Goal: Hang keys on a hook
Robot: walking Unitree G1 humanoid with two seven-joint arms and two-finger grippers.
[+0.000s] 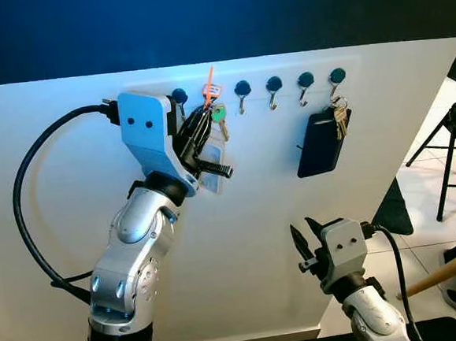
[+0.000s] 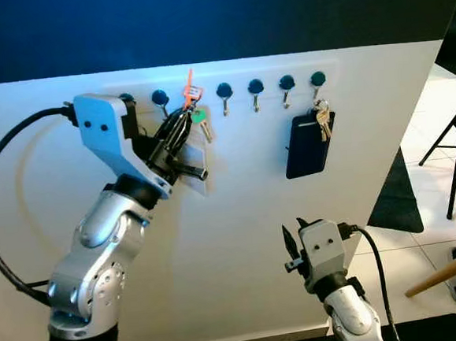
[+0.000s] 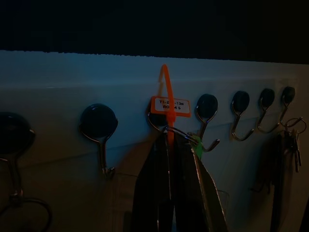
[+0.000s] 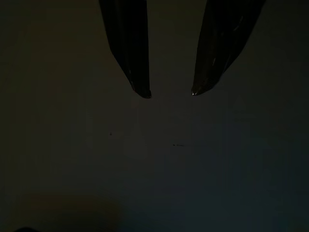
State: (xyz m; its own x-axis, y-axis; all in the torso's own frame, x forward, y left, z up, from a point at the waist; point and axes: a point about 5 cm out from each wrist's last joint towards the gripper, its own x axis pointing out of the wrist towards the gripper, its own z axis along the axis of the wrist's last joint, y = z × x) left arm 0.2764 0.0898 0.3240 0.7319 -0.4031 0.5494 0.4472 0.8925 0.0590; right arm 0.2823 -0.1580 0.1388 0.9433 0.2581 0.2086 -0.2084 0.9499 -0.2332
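Left gripper (image 1: 201, 123) raised to a row of hooks on the white wall (image 1: 72, 198), its fingers pinched on a key bunch.

The keys (image 1: 217, 117) sit at a hook (image 3: 161, 126), just beside the gripper tips: a green-headed key, an orange zip-tie tag with a white label, and a clear tag below. The right gripper (image 1: 305, 234) hangs low, fingers apart. Further along, another bunch with a black pouch (image 1: 320, 142) hangs.

You can see only part of the hook under the orange tag (image 1: 210, 89); the left gripper (image 1: 202, 125) covers its lower end and part of the key bunch. The tag's print is too small to read. At the right edge, a folding chair (image 1: 453, 141) is cut off.
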